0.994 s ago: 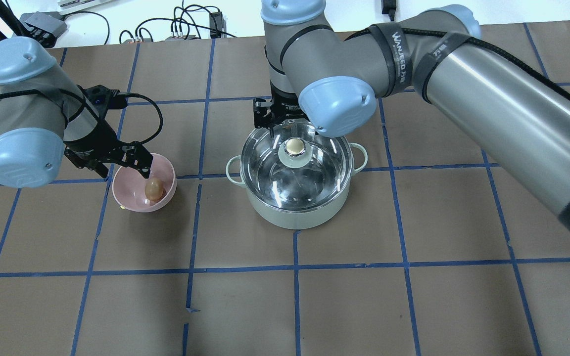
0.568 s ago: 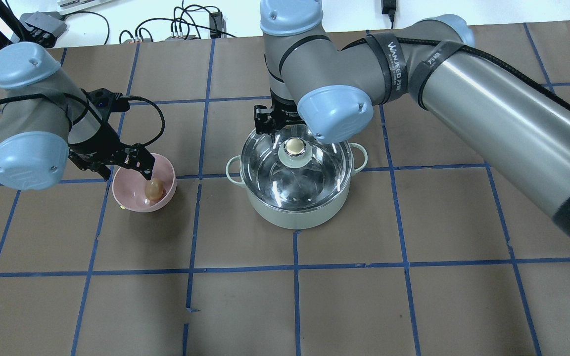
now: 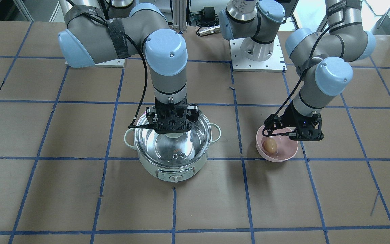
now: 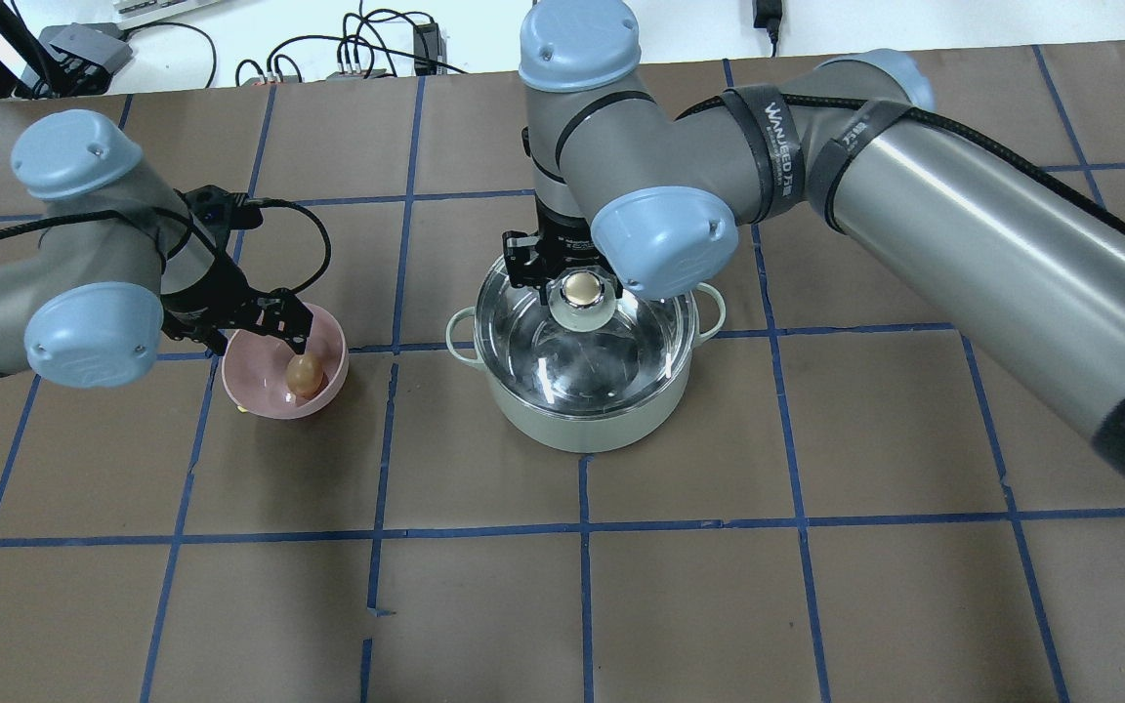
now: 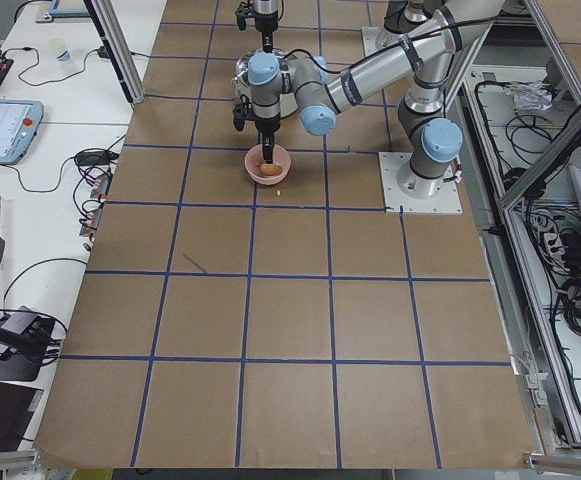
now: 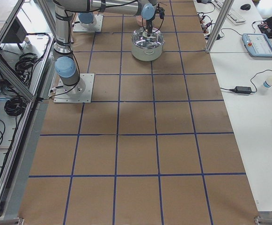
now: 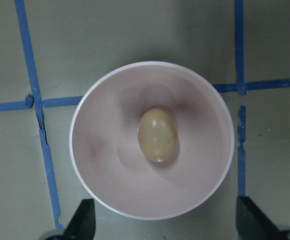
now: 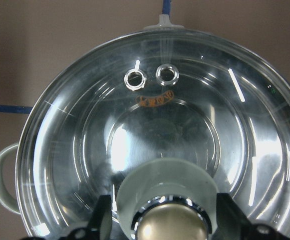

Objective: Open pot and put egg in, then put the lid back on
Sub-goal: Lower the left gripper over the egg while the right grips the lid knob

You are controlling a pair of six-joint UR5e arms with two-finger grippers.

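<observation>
Mid-table, well away from both ends: my right gripper [image 8: 165, 216] hangs over the pot [image 4: 582, 425], jaws spread wide to either side of the knob [image 4: 582, 287] on the glass lid [image 8: 149, 115]. I cannot tell from any view whether the fingers [image 8: 104, 220] touch it. The lid sits flat on the pot's rim, so the opening step is not yet done.

Beside the pot, toward the table's left end, my left gripper [image 7: 165, 222] hovers over the pink bowl [image 7: 110, 180], its jaws also wide and empty. The egg [image 7: 157, 135] lies in the bottom of that bowl, long axis running across the line between my fingers.

As I judge it, the lid comes first. I should centre the knob between my right fingers, then close on the pale mint base under the cream-gold cap, where the neck gives a ledge to grip. The lift should go straight up until the glass rim clears the pot. Any sideways pull while the rim is seated could drag the pot across the paper. The lid is broad glass held by one small knob, so it may tip in the grip, and slow travel toward the table's right end would keep it out of my left arm's path.

The egg wants a light squeeze across its narrow middle, coming down inside the bowl's wall without nudging the bowl.
</observation>
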